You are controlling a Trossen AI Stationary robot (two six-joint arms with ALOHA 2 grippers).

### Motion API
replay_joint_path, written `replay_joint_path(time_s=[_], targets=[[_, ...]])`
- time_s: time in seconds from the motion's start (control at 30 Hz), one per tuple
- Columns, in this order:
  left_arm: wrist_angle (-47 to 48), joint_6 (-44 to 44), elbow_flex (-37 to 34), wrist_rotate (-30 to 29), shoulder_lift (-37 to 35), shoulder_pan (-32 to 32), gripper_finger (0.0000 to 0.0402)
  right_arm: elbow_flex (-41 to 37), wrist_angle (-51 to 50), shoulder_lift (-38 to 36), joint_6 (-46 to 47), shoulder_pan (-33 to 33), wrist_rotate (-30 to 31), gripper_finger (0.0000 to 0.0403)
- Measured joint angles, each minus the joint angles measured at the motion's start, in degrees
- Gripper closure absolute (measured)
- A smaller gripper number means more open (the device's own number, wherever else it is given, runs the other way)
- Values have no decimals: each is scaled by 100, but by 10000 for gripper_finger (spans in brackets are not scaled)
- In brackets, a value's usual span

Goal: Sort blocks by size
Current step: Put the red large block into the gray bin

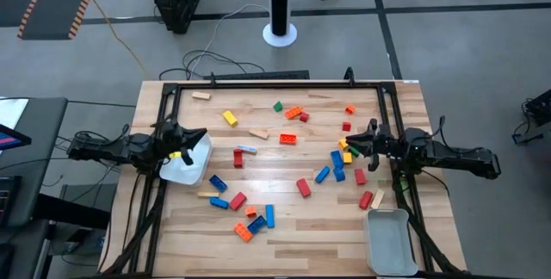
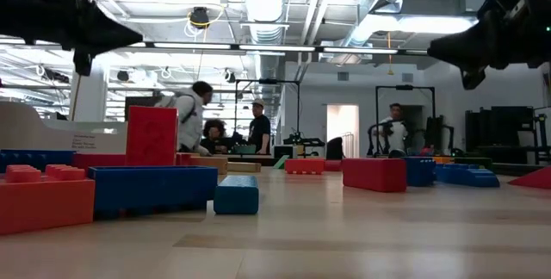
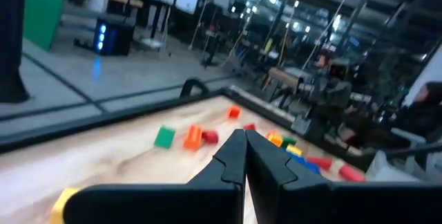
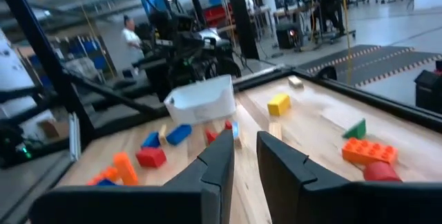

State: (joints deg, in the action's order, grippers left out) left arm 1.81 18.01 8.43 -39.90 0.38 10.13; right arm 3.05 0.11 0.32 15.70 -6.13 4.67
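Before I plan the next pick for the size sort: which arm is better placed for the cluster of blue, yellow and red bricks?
Right. The right gripper hovers beside that cluster; the left gripper sits across the table over the white rectangular tray.

The blocks lie scattered across the middle of the table. One tray sits near the table's left edge, under the left gripper. Another tray sits at the right front corner, nearer than the right gripper.
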Motion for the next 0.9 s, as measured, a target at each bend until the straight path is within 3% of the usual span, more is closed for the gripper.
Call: replay_joint_path(time_s=[0.23, 0.43, 0.57, 0.9], targets=[[-544, -705, -24, 971, 0, 0, 397, 7, 445, 0, 102, -2, 61, 310], [-655, -660, -27, 966, -2, -4, 397, 11, 752, 264, 77, -2, 61, 310], [-573, -785, 117, 1354, 0, -4, 397, 12, 1038, 593, -25, 0, 61, 310], [211, -1026, 557, 1532, -2, -2, 397, 24, 2060, 1692, -710, 0, 59, 310]])
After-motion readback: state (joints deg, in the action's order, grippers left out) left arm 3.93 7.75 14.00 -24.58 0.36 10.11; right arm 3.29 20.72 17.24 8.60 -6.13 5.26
